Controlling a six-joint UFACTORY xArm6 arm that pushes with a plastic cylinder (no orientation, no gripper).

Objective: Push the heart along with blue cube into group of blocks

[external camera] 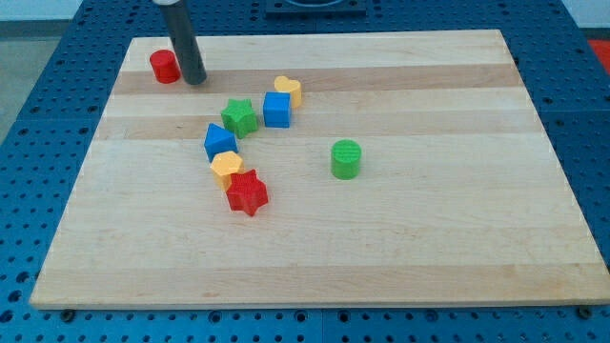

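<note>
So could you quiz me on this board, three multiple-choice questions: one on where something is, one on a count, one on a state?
1. Where is my tip?
A. beside the red cylinder
B. against the green cylinder
C. on the red star

2. How many blue blocks are there?
A. one
B. two
C. three

3. How does the yellow heart stand to the blue cube?
A. touching it
B. far apart
C. stacked on it

Answers: 1 A, the rod ends just right of the red cylinder at the view's top left. 2 B, the blue cube and another blue block. 3 A, the heart sits against the cube's upper right corner.
</note>
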